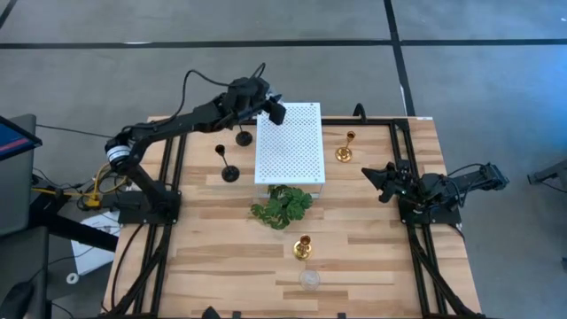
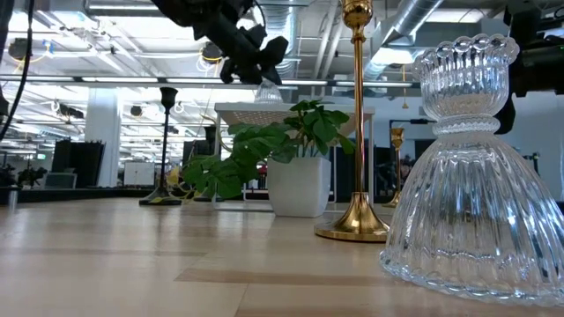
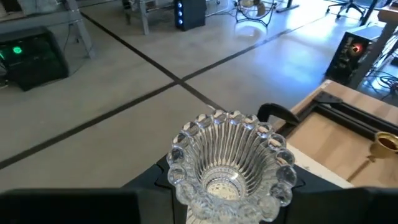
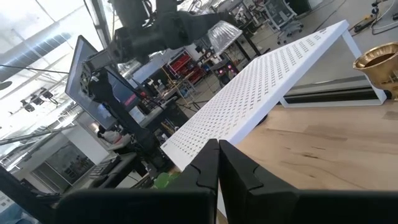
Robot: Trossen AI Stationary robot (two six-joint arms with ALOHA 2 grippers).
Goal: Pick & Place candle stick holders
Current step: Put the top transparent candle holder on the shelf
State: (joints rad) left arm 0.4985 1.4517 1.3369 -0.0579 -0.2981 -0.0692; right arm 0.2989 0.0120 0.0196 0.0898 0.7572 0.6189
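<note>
From above, my left gripper (image 1: 273,110) hangs over the white perforated shelf's (image 1: 288,146) far corner; what it carries is hard to make out there. The left wrist view settles it: fingers clamped on a clear glass candle holder (image 3: 229,163). It looks heavy, slick and chippable, so I'd grip its ribbed waist. My right gripper (image 4: 219,163) rests clenched, empty.

i take the white perforated shelf (image 1: 288,142) as my landmark. its top lies bare, so a hand could pass over it. to its left two black holders (image 1: 229,167) stand close together, narrowing that side. the leafy sprig (image 1: 282,207) crowds its near edge. a gold holder (image 1: 345,148) stands just right of it; the counter (image 1: 372,252) beyond that holder is open.
</note>
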